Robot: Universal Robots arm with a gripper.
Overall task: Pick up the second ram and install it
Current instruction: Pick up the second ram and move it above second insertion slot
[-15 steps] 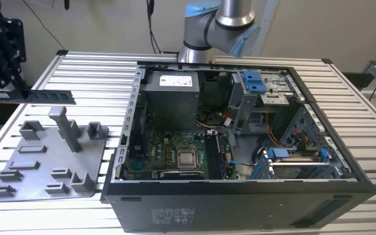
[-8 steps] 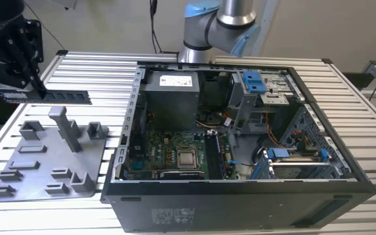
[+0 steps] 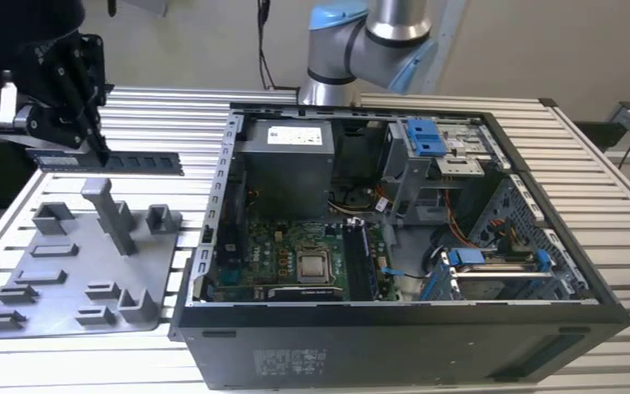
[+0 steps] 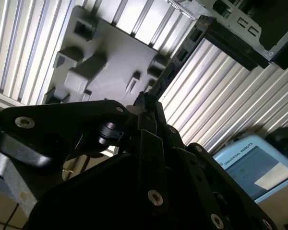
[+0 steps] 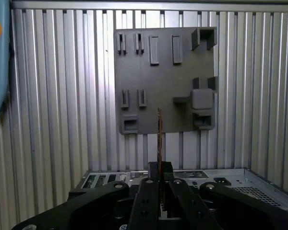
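Green-black slim RAM stick [image 3: 145, 162] clamped in black pincer [image 3: 96, 152], up over grey plastic fixture plate [image 3: 75, 271]; pickup done, install into open black PC case [image 3: 403, 332] pending.

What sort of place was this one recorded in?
Probably a robotics lab bench set up for computer assembly: a slotted aluminium table, an open computer case lying on it, a grey fixture plate beside the case, and the gripper holding the second ram.
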